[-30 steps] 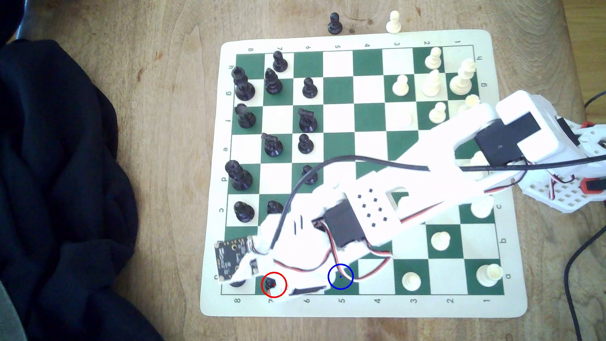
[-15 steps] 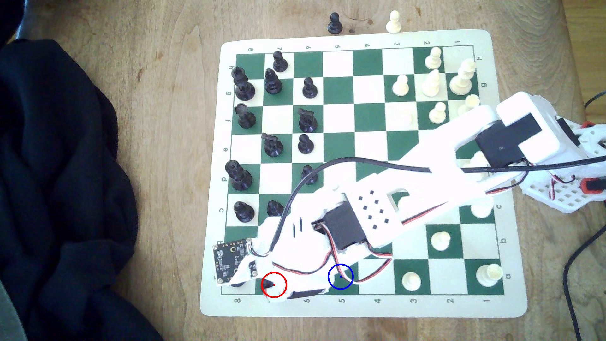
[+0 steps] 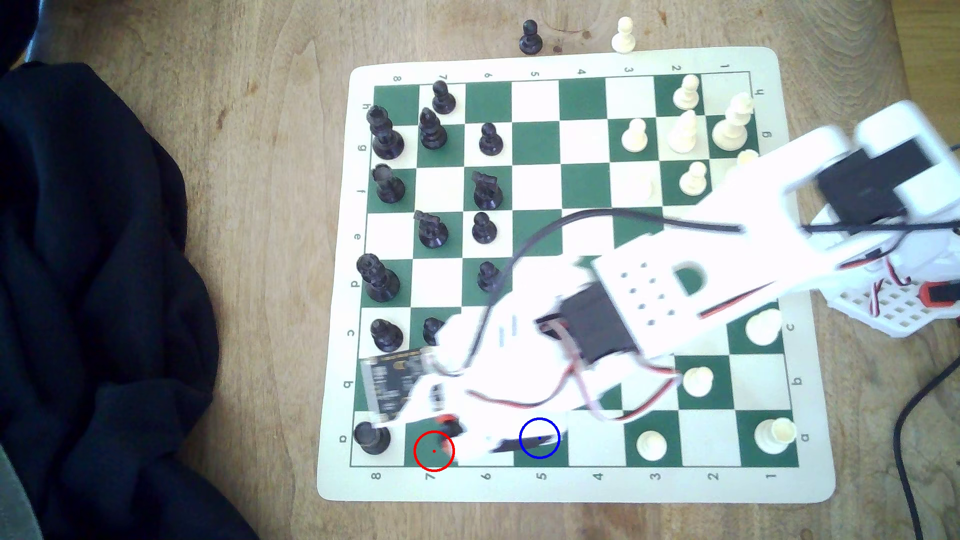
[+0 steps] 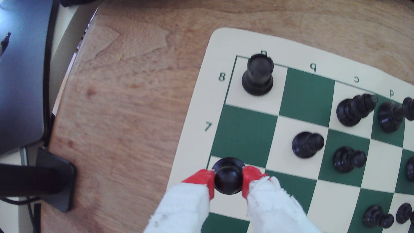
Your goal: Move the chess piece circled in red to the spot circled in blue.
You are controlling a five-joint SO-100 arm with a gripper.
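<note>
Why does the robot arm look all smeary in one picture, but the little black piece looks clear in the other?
Exterior view: the arm is smeared by motion blur and glary white. Wrist view: the black pawn between the red fingertips is fairly sharp, while the board's lines bend.

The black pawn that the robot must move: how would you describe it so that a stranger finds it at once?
Go to the corner of the green-and-cream board where the black rook stands. Nearby, the gripper clamps a small round-headed black pawn between red fingertips; every other piece stands free.
</note>
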